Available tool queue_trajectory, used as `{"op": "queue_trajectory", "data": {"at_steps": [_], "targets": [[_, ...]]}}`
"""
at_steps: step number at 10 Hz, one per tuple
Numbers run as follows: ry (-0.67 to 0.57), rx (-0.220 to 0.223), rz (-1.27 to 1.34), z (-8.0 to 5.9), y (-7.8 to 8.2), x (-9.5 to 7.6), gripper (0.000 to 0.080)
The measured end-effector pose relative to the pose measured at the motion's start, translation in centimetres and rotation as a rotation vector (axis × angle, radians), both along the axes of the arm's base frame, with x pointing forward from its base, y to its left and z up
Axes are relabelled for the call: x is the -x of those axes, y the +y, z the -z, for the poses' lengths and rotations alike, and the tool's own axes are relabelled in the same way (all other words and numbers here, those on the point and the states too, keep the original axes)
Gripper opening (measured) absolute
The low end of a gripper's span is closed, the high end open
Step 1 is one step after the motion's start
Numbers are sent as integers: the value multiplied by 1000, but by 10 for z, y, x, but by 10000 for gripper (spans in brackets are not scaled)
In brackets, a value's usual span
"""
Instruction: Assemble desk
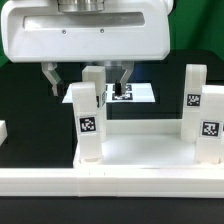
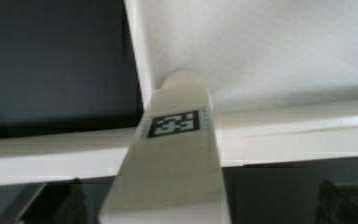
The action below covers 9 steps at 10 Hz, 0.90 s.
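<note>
The white desk tabletop [image 1: 130, 150] lies at the front, tray side up, with its rim [image 2: 282, 135] also in the wrist view. White square tagged legs stand in its corners: a front-left leg [image 1: 86, 120], one behind it [image 1: 95, 76], and two on the exterior view's right [image 1: 195, 95] [image 1: 210, 128]. My gripper [image 1: 88, 80] hangs over the left legs and is open, with its dark fingers [image 1: 50, 78] wide apart. In the wrist view a tagged leg [image 2: 172, 125] runs up between the fingers of the gripper [image 2: 202, 205], with a gap on each side.
The marker board [image 1: 140, 93] lies flat on the dark table behind the desk. A small white piece [image 1: 3, 131] shows at the exterior view's left edge. The big white hand body [image 1: 85, 30] fills the top of the exterior view.
</note>
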State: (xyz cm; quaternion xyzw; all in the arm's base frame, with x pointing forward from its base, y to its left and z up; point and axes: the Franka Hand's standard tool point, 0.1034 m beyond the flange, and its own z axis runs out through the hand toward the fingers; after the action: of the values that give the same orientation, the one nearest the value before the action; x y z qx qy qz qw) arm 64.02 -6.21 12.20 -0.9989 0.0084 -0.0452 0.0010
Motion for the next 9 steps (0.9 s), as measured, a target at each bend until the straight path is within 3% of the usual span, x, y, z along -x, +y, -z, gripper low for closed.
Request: {"op": "queue_trajectory", "data": {"at_steps": [1, 2, 3, 7, 9], "targets": [[1, 3, -16, 0, 0, 0, 649], [2, 1, 4, 1, 0, 1, 520], [2, 1, 4, 1, -1, 1, 327], [3, -3, 46, 1, -1, 1, 288], [1, -23, 216, 2, -1, 1, 288]]}}
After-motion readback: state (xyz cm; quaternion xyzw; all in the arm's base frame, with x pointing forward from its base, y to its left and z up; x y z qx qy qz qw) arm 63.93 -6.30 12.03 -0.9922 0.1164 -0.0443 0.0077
